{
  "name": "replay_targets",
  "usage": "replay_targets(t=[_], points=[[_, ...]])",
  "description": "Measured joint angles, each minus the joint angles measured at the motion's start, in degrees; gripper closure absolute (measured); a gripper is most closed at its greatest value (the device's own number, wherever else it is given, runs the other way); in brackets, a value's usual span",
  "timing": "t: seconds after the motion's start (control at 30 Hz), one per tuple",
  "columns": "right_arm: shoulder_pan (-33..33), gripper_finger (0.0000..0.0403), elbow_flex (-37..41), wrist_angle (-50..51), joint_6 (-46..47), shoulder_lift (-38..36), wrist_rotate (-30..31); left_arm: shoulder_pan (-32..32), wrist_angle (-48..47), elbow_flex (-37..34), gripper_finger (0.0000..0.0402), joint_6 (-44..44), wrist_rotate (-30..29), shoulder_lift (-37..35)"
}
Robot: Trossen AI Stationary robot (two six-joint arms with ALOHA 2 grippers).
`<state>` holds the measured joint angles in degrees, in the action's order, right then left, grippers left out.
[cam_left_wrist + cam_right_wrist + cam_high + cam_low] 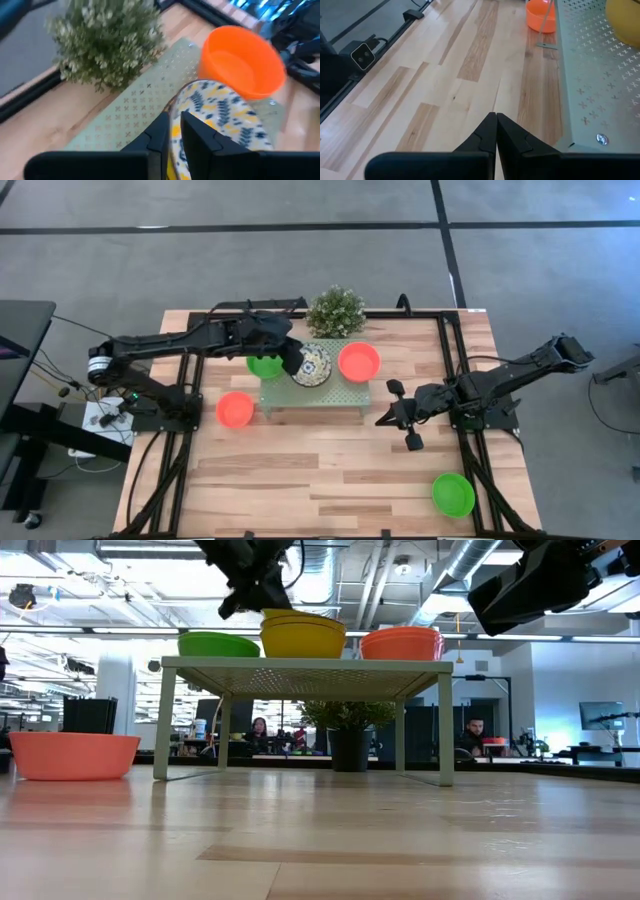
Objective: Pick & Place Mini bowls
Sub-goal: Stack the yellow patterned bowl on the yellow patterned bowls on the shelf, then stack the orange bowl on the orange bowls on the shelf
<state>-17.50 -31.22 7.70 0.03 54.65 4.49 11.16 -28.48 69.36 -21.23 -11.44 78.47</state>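
Observation:
A white bowl with a blue-yellow pattern [314, 366], yellow outside [303, 636], sits in another bowl on the middle of the pale green platform [345, 395]. A green bowl [264, 364] stands on the platform's left end and an orange-red bowl [359, 361] on its right end. My left gripper [298, 360] is slightly open at the patterned bowl [225, 112]. Another orange-red bowl [235, 409] and another green bowl [453, 494] rest on the table. My right gripper [400, 416] is shut and empty, right of the platform. My left gripper straddles the patterned bowl's rim [176, 131] on the side toward the table's left, one finger inside the bowl and one outside. The fingers slant down from the table's left. The bowl's base looks to be inside another yellow-sided bowl on the platform top [300, 661].
A small bushy plant [335, 310] stands just behind the platform. Black rails [447, 350] run along the table's sides. Open wood lies in front of the platform [320, 470]. People sit in the room beyond the table [475, 735].

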Motion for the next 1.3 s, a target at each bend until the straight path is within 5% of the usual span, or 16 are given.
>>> replay_targets(t=[0.37, 0.57, 0.8, 0.97, 1.3], points=[[0.0, 0.0400, 0.0, 0.0, -0.6, 0.0, 0.0, -6.1, 1.2, 0.0, 0.0330, 9.2, -1.0, -10.3], [0.0, 0.0400, 0.0, 0.0, -0.6, 0.0, 0.0, -15.1, -7.9, 0.0, 0.0316, 8.6, -1.3, -12.0], [0.0, 0.0400, 0.0, 0.0, -0.6, 0.0, 0.0, -29.5, -26.5, 0.0, 0.0329, -7.5, -2.1, -11.9], [0.0, 0.0400, 0.0, 0.0, -0.6, 0.0, 0.0, -38.6, -31.0, -0.5, 0.0338, -20.4, -4.9, -11.9], [0.0, 0.0400, 0.0, -0.1, -0.6, 0.0, 0.0, -42.4, -31.1, -13.2, 0.0293, -33.5, -8.4, -11.8]])
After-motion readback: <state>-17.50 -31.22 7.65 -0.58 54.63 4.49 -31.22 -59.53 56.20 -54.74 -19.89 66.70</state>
